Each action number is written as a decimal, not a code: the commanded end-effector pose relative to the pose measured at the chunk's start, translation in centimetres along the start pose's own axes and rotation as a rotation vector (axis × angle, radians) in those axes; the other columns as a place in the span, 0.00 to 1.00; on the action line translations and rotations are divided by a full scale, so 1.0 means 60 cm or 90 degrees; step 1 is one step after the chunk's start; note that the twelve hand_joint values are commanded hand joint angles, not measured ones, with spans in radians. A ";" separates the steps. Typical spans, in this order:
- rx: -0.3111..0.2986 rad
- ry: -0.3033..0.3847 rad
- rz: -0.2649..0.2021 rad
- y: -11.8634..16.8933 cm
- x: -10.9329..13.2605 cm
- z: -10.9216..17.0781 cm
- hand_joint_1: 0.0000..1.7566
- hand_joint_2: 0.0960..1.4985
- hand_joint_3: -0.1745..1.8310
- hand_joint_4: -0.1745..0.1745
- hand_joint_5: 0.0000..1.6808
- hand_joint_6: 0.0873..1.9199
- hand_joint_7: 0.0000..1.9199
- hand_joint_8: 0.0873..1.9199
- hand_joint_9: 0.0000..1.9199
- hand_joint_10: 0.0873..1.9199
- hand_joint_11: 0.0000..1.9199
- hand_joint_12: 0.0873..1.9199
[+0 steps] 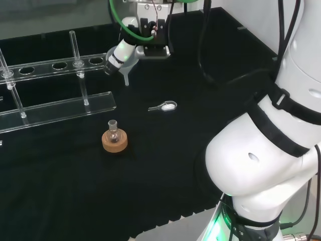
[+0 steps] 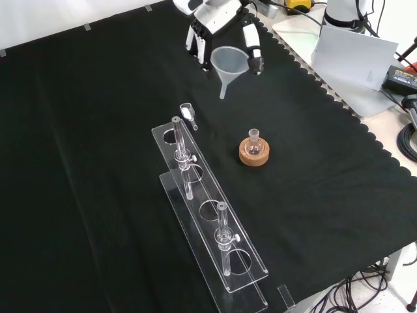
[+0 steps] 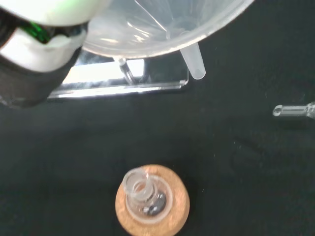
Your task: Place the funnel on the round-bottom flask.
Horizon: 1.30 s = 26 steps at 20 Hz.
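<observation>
A translucent funnel (image 2: 230,66) hangs in the air, spout down, with the hand (image 2: 221,26) shut on its wide rim. In the head view the hand (image 1: 128,50) holds the funnel (image 1: 125,75) above the cloth, behind and to the right of the flask. A small clear round-bottom flask (image 2: 253,145) stands upright on a cork ring (image 2: 253,155) with its neck open. The flask (image 1: 114,131) sits well apart from the funnel. In the wrist view the funnel (image 3: 162,29) looms close, and the flask (image 3: 145,196) on its cork ring (image 3: 179,209) lies beyond its spout.
A clear plastic test-tube rack (image 2: 215,228) with tubes in it stands left of the flask in the front view. A small clear spoon-like piece (image 1: 164,106) lies on the cloth right of the flask in the head view. The arm's white links (image 1: 271,150) stand at the head view's right.
</observation>
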<state>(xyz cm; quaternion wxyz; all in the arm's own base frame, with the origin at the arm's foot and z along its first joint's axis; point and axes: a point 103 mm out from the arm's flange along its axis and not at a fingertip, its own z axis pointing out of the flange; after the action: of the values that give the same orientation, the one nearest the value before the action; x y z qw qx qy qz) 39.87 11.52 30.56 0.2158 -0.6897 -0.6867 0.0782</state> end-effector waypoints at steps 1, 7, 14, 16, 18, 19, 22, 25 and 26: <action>0.025 -0.001 -0.011 -0.012 0.022 0.038 0.57 0.28 0.43 0.49 0.63 0.24 0.69 0.13 0.68 0.07 0.36 0.64; 0.055 0.011 -0.009 -0.017 0.034 0.079 0.56 0.28 0.43 0.49 0.63 0.24 0.70 0.12 0.68 0.07 0.36 0.64; 0.082 0.022 -0.006 -0.012 0.036 0.103 0.56 0.28 0.43 0.49 0.63 0.24 0.70 0.12 0.68 0.07 0.36 0.64; 0.088 0.037 -0.003 -0.011 0.039 0.106 0.56 0.28 0.43 0.49 0.63 0.24 0.70 0.12 0.68 0.07 0.36 0.64; 0.089 0.046 -0.003 -0.010 0.043 0.107 0.56 0.28 0.43 0.48 0.63 0.24 0.70 0.12 0.68 0.07 0.36 0.64; 0.089 0.050 -0.004 -0.010 0.046 0.106 0.56 0.28 0.43 0.48 0.63 0.24 0.70 0.12 0.68 0.07 0.36 0.64; 0.083 0.053 -0.011 -0.013 0.054 0.104 0.56 0.28 0.43 0.48 0.63 0.24 0.70 0.12 0.68 0.06 0.36 0.64; 0.084 0.059 -0.014 -0.015 0.061 0.103 0.56 0.28 0.43 0.47 0.63 0.24 0.70 0.12 0.68 0.06 0.36 0.64; 0.083 0.060 -0.017 -0.015 0.064 0.102 0.56 0.28 0.43 0.47 0.63 0.24 0.70 0.12 0.69 0.06 0.36 0.64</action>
<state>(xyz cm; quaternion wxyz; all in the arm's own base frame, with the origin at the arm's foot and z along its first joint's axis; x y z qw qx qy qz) 36.79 16.00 25.99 0.2919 -0.6708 -0.6756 0.0911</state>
